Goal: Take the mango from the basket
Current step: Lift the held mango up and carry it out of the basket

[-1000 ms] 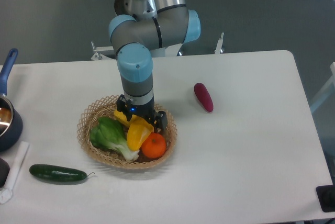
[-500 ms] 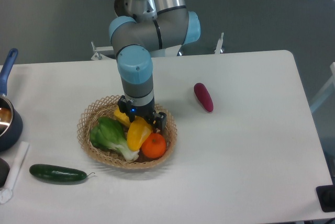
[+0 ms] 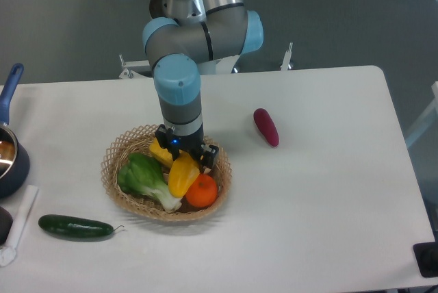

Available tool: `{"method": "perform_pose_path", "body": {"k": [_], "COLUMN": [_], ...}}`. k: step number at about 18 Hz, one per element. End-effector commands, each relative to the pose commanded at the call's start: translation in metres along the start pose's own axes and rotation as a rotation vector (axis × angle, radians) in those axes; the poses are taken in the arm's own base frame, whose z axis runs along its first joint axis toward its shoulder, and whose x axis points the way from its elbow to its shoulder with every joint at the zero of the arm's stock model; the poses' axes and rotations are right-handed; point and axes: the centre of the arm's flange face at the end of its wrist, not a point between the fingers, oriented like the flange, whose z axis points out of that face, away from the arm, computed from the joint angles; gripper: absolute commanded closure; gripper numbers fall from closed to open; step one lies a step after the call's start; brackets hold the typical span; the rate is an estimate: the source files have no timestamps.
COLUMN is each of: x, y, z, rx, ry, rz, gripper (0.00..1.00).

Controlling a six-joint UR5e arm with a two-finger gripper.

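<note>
My tool [image 3: 185, 157] is down inside the wicker basket [image 3: 116, 153], pointing straight down, with one dark finger [image 3: 209, 157] showing on the right and the other [image 3: 160, 135] on the left. Between them lies the yellow mango [image 3: 160, 153]; most of it is in view, just in front of my tool. From this angle I cannot tell whether the fingers are pressing on the fruit or just standing either side of it, nor how wide they are.

Toward the back left of my tool lies a ridged yellow bell pepper [image 3: 181, 175], and touching the mango, toward the near right, sits a round orange [image 3: 201, 191]. To the left of the mango a leafy green bok choy [image 3: 146, 179] fills the other half of the basket.

Out on the white tabletop [image 3: 321, 190], a dark red sweet potato [image 3: 265, 126] lies well to the right of my tool. A cucumber [image 3: 75, 226] lies near the front left, outside the basket. At the far left edge stands a blue-handled saucepan [image 3: 9, 149].
</note>
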Motion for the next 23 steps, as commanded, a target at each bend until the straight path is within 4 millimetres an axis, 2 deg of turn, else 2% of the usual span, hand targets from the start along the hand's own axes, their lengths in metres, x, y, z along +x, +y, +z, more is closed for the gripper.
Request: {"method": "perform_pose_path", "body": {"k": [5, 8, 11, 13, 17, 23], "x": [-0.080, -0.140, -0.196, -0.214, -0.237, -0.242], "y": [0.011, 0.027, 0.062, 0.078, 0.106, 0.108], "z": [-0.057, -0.095, -0.120, -0.123, -0.111, -0.098], "rx": [0.107, 0.194, 0.283, 0.289, 0.248, 0.236], "ry": [-0.083, -0.121, -0.123, -0.138, -0.161, -0.147], "rz": [-0.172, -0.298, -0.372, -0.332, -0.201, -0.190], "gripper": [0.61, 0.61, 0.61, 0.61, 0.61, 0.61]}}
